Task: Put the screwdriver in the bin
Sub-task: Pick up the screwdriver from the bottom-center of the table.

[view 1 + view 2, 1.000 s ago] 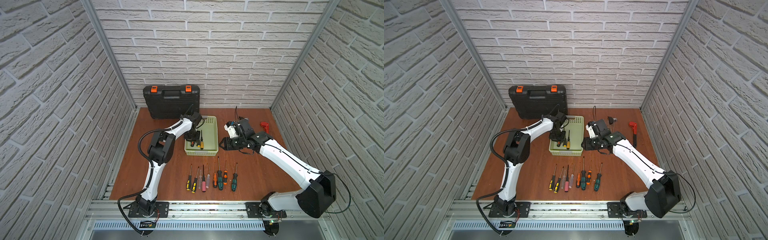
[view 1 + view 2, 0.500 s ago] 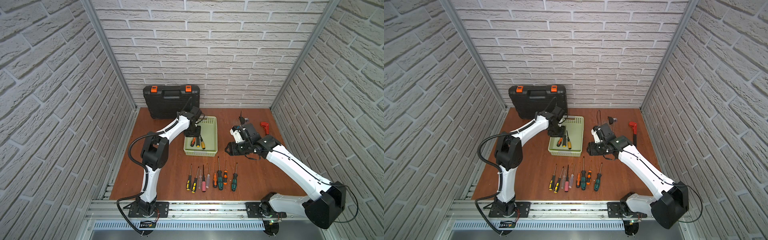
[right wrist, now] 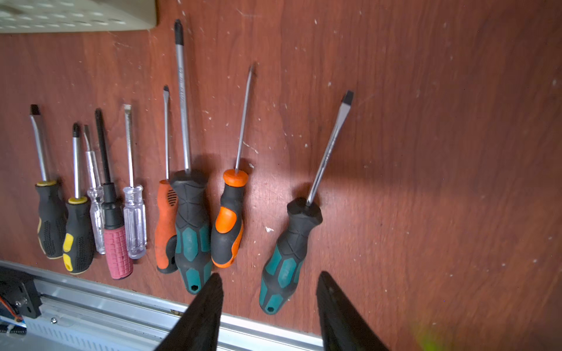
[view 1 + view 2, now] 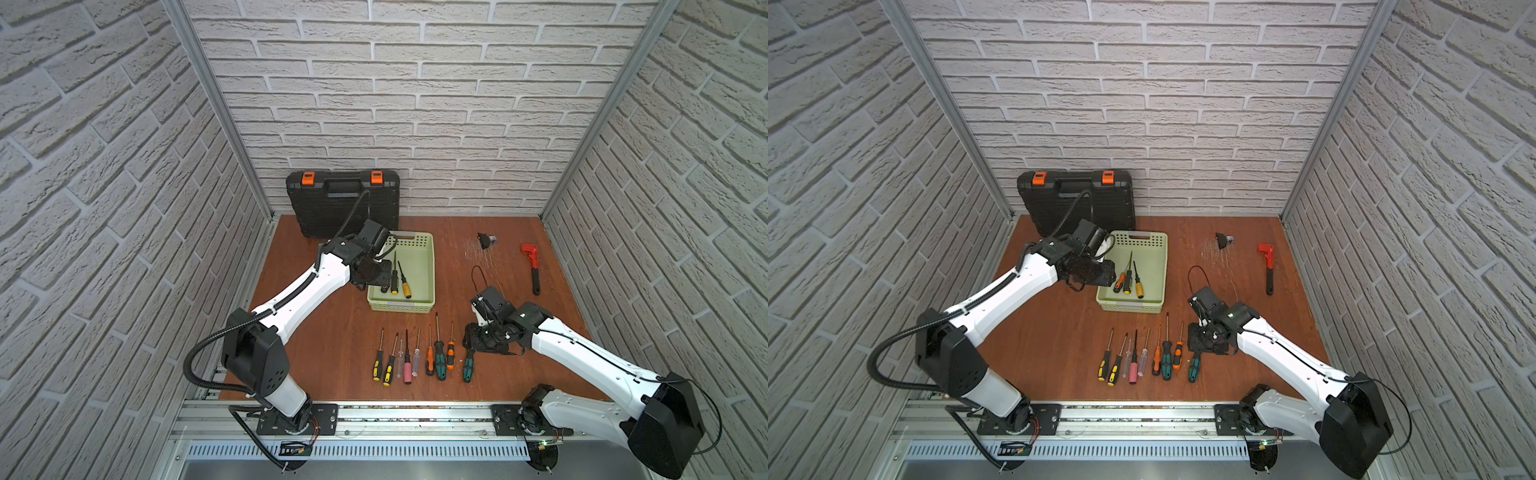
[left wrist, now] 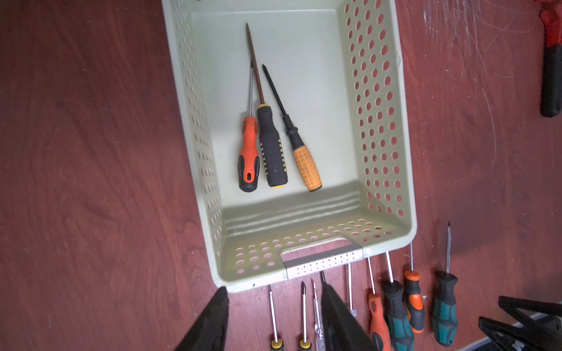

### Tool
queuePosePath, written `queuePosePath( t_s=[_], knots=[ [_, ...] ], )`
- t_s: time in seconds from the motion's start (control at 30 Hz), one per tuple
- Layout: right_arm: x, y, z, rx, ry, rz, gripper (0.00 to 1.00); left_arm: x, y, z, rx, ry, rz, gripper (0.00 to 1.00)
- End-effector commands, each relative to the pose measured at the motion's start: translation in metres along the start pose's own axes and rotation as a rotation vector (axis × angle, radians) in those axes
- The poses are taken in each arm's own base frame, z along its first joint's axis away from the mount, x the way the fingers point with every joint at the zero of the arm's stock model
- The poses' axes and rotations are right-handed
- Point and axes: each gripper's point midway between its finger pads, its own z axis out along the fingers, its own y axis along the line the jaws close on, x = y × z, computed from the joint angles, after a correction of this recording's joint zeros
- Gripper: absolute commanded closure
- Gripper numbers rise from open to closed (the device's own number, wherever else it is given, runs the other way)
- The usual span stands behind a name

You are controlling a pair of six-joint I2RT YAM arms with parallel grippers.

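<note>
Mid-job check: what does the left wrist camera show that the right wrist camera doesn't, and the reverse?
Only left wrist: three screwdrivers lying inside the bin, and the red wrench. Only right wrist: the whole nine-screwdriver row on the wooden table, handles included, and the metal rail. Both: the bin's perforated wall, part of that row, the table.
</note>
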Motion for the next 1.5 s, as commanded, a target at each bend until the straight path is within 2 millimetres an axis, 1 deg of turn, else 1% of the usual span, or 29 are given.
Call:
queuePosePath(
  t_s=[0.0,0.07,0.13,0.17,0.27,0.4,0.5,0.57,0.7,0.77,0.87,0.9,0.93,1.03,1.13,1.23,1.3,1.33,1.4,1.47],
  knots=[
    [0.002,-0.004,0.01,0.03,-0.017,0.073,0.43,-0.006,0.008,-0.013,-0.017,-0.085,-0.02,0.48],
    [0.008,-0.008,0.024,0.056,0.015,0.089,0.41,-0.004,0.013,-0.018,-0.027,-0.102,-0.032,0.48],
    [0.011,-0.006,0.033,0.048,0.03,0.097,0.41,-0.002,0.016,-0.021,-0.023,-0.105,-0.047,0.47],
    [0.012,-0.004,0.037,0.044,0.037,0.099,0.43,-0.002,0.017,-0.021,-0.019,-0.102,-0.052,0.47],
    [0.012,-0.001,0.043,0.059,0.058,0.082,0.46,0.002,0.021,-0.022,-0.022,-0.101,-0.062,0.47],
    [0.015,-0.003,0.049,0.089,0.083,0.07,0.47,0.007,0.028,-0.018,-0.03,-0.091,-0.076,0.47],
    [0.018,-0.006,0.054,0.104,0.1,0.065,0.51,0.011,0.032,-0.017,-0.036,-0.086,-0.084,0.47],
    [0.02,-0.006,0.057,0.111,0.111,0.062,0.55,0.012,0.035,-0.017,-0.039,-0.086,-0.091,0.47],
    [0.02,-0.006,0.061,0.112,0.118,0.058,0.57,0.01,0.038,-0.02,-0.048,-0.091,-0.091,0.47],
    [0.021,-0.005,0.062,0.108,0.122,0.057,0.63,0.011,0.041,-0.022,-0.059,-0.088,-0.083,0.47],
    [0.022,-0.006,0.063,0.105,0.122,0.055,0.66,0.014,0.046,-0.021,-0.076,-0.077,-0.076,0.47],
    [0.022,-0.005,0.064,0.102,0.123,0.055,0.7,0.014,0.046,-0.022,-0.077,-0.076,-0.075,0.47],
    [0.023,-0.006,0.064,0.103,0.125,0.058,0.75,0.014,0.047,-0.021,-0.079,-0.072,-0.076,0.47],
    [0.023,-0.008,0.064,0.114,0.122,0.056,0.84,0.014,0.048,-0.022,-0.083,-0.073,-0.077,0.47],
    [0.02,-0.013,0.056,0.139,0.1,0.049,0.88,0.011,0.049,-0.024,-0.086,-0.08,-0.077,0.47],
    [0.015,-0.017,0.039,0.159,0.067,0.044,0.89,0.012,0.051,-0.026,-0.094,-0.078,-0.073,0.47],
    [0.01,-0.015,0.022,0.159,0.047,0.031,0.91,0.018,0.054,-0.025,-0.109,-0.057,-0.064,0.47],
    [0.004,-0.011,0.007,0.148,0.027,0.018,0.91,0.021,0.056,-0.026,-0.119,-0.048,-0.06,0.47],
    [-0.008,-0.004,-0.019,0.128,-0.019,0.002,0.91,0.026,0.062,-0.029,-0.144,-0.041,-0.06,0.47],
    [-0.027,0.01,-0.047,0.084,-0.087,-0.016,0.91,0.03,0.067,-0.033,-0.159,-0.045,-0.068,0.47]
  ],
)
